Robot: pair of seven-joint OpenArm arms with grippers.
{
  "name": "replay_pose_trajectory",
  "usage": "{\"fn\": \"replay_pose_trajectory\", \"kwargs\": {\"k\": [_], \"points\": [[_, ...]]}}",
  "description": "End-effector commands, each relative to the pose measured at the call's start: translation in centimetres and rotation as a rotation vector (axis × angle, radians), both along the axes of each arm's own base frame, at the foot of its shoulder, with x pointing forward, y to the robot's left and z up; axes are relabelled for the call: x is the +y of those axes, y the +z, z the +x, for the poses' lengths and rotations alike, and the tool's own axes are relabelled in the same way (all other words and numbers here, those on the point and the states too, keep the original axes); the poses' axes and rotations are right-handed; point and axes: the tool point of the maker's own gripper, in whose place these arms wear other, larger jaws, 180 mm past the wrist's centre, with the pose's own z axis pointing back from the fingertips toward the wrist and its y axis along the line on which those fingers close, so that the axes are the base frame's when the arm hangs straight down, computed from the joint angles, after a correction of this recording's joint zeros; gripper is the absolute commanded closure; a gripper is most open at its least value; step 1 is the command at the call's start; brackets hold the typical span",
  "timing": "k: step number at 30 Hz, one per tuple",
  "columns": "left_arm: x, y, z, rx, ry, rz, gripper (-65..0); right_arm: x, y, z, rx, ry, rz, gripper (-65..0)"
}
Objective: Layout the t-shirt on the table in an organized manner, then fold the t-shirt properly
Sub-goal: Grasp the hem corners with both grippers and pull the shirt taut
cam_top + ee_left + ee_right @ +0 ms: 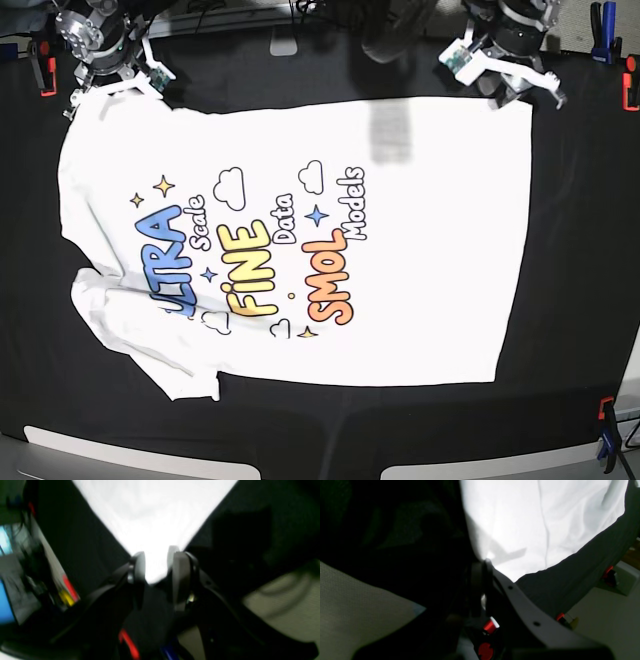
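White, soft cloth: the t-shirt (300,240) lay spread on the table (580,250). The right gripper pinched one far corner; the left gripper (156,563) was still part open at the other. It looked light and floppy; corners seemed best to hold.

Both arms at far corners, right gripper pinched.
Left gripper (156,566) fingers (138,565) still part open; right gripper (480,580) fingers pressed together, wrist tilted down.

The t-shirt (300,240) lies on the table (580,250), a pincer at each far corner.
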Motion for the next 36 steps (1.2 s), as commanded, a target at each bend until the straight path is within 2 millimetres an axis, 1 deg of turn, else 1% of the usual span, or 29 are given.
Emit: {"fn": "replay_pose_trajectory", "kwargs": {"k": [1,4,6,8,10,12,14,18,21,23,24,25,28,30,32,34,36], "points": [[0.1,-0.2,0.1,-0.013,-0.038,0.006,-17.3,-0.4,0.6,0.6,-0.021,0.004,-0.014,0.0],[0.4,-2.8,-1.0,0.03,-0.153,0.055,-19.1,-0.4,0.6,0.5,-0.02,0.003,-0.013,0.0],[1.5,-4.3,-1.7,0.047,-0.188,0.124,-19.2,-0.4,0.6,0.5,-0.02,0.003,-0.013,0.0],[2.7,-5.2,-2.0,0.056,-0.202,0.195,-19.2,-0.4,0.6,0.5,-0.02,0.003,-0.013,0.0],[3.5,-5.6,-2.2,0.057,-0.203,0.237,-19.2,-0.4,0.6,0.5,-0.02,0.003,-0.012,0.0],[3.7,-5.7,-2.2,0.058,-0.205,0.245,-19.2,-0.4,0.6,0.5,-0.02,0.003,-0.013,0.0],[3.5,-5.6,-1.8,0.048,-0.206,0.24,-19.2,-0.4,0.6,0.6,-0.021,0.003,-0.012,0.0],[2.7,-4.8,0.6,-0.016,-0.226,0.203,-19.2,-0.4,0.6,0.5,-0.02,0.003,-0.011,0.0],[2.7,-4.6,2.1,-0.021,-0.18,0.156,-19.1,-0.4,0.6,0.5,-0.019,0.003,-0.012,0.0],[2.6,-4.7,2.2,-0.007,-0.17,0.141,-17.7,-0.4,0.6,0.5,-0.019,0.002,-0.012,0.0],[2.6,-4.9,2.0,0.004,-0.179,0.143,-15.6,-0.4,0.6,0.5,-0.019,0.002,-0.012,0.0],[2.6,-5.1,1.7,0.018,-0.182,0.146,-12.4,-0.4,0.6,0.5,-0.019,0.002,-0.013,0.0],[2.8,-5.3,1.1,0.033,-0.178,0.155,0.0,-0.4,0.6,0.6,-0.026,-0.003,-0.012,0.0],[3.1,-5.3,0.9,0.042,-0.164,0.171,0.0,-0.5,0.8,0.8,-0.046,-0.02,-0.01,0.0],[3.9,-5.2,0.9,0.054,-0.128,0.204,0.0,-0.5,0.9,0.8,-0.052,-0.022,-0.009,0.0],[4.5,-4.7,1.1,0.051,-0.087,0.228,0.0,-0.4,0.9,0.7,-0.049,-0.021,-0.008,0.0],[4.4,-3.9,1.5,0.025,-0.061,0.22,0.0,-0.3,0.9,0.4,-0.043,-0.018,-0.006,0.0]]}}
